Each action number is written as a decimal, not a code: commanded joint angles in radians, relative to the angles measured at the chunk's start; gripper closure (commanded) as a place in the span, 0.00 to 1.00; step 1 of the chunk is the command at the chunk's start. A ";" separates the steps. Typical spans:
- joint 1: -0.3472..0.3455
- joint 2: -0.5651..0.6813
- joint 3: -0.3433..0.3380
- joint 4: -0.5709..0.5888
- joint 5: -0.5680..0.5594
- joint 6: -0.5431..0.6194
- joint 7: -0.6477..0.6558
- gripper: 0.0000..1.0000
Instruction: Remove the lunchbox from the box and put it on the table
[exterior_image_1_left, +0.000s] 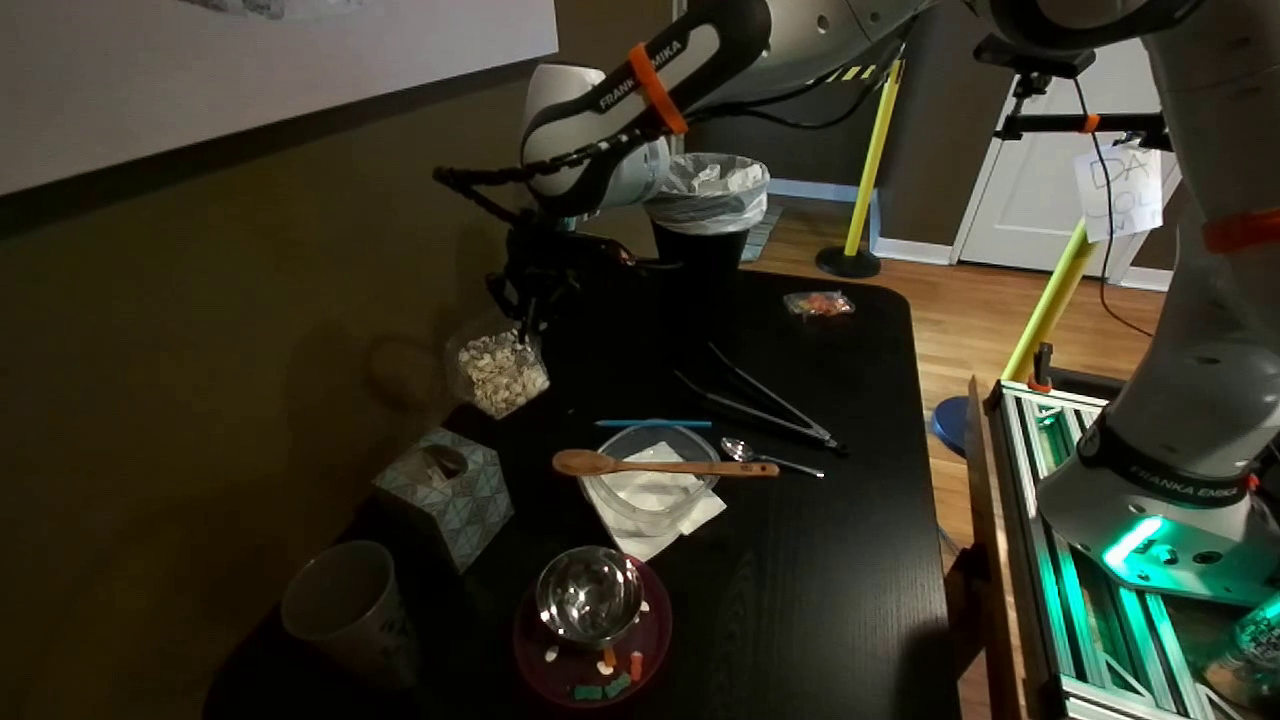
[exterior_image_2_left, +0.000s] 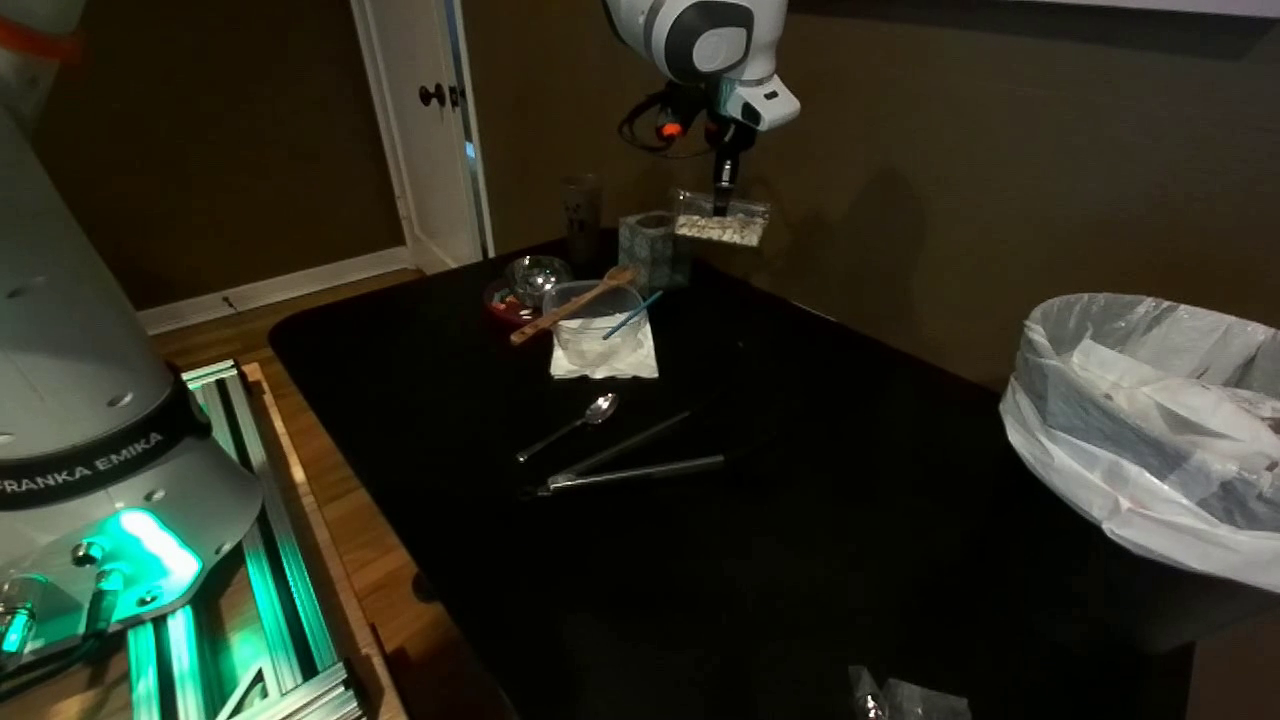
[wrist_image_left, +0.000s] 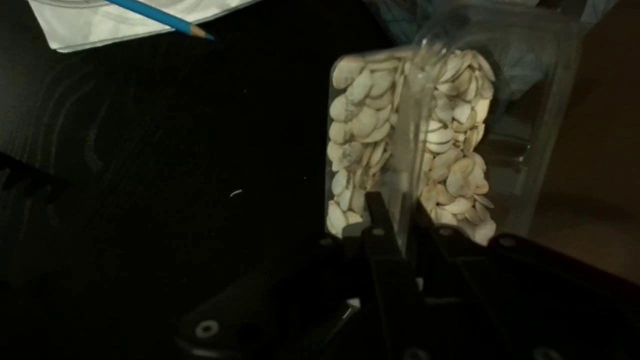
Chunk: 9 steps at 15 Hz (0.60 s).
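The small squarish clear plastic container (exterior_image_1_left: 503, 375) hangs near the grey-teal cube-shaped patterned card box (exterior_image_1_left: 470, 500), outside it and seemingly aloft above the black rectangular wood-grained surface (exterior_image_1_left: 820, 570); the black metal hand (wrist_image_left: 398, 205) grips it by one upright side, pinching that side inside and out; since it is out of the box, I take the carrying to be the step in hand, with the setting-down left to do; the container looks to me partly past the surface's edge, between the box and the plain brown wall (exterior_image_1_left: 200, 400) or a little beyond, so the next move calls for drawing it inward, then lowering it level before the grip loosens, lest it tip and spill.

In an exterior view its top points up and the pale flat seeds (exterior_image_2_left: 718, 231) inside lie along its base, with perhaps a slight tilt; in the wrist view its gripped side runs from the hand towards the box; being squarish, and partly hidden beneath the hand, it shows me no certain long axis.
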 joint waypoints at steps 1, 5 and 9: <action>-0.007 0.022 -0.030 0.004 0.047 0.069 0.096 0.97; 0.002 0.049 -0.090 -0.012 0.032 0.140 0.259 0.97; -0.001 0.085 -0.136 -0.047 0.035 0.246 0.414 0.97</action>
